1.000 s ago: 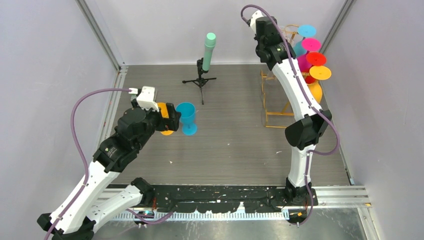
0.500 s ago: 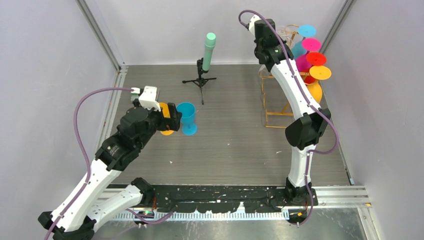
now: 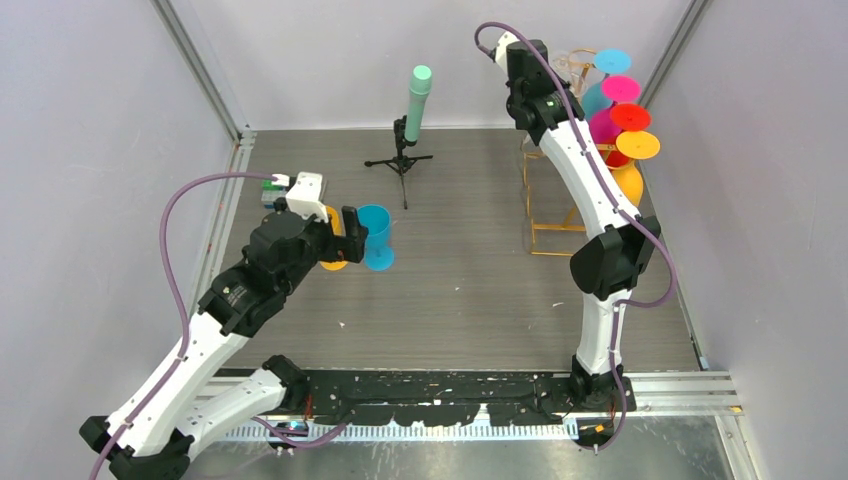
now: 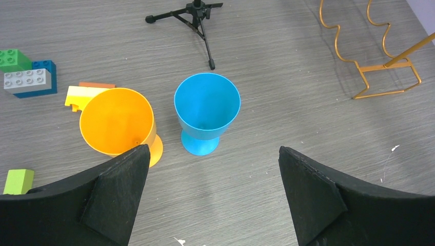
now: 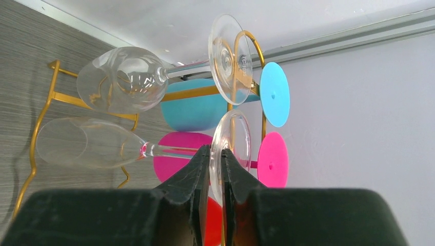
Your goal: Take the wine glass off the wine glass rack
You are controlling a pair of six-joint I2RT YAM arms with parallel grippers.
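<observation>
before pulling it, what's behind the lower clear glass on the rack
Behind the lower clear glass hangs a pink glass, a blue glass above it. Lower down, the right tool covers the view.

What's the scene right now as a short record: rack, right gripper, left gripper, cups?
rack: gold wine glass rack, holding clear glasses and coloured glasses
right gripper: pinched on the foot rim of the lower clear wine glass, not yet off the rack
left gripper: open, empty
cups: blue cup and orange cup upright, side by side, apart, near the left gripper
</observation>
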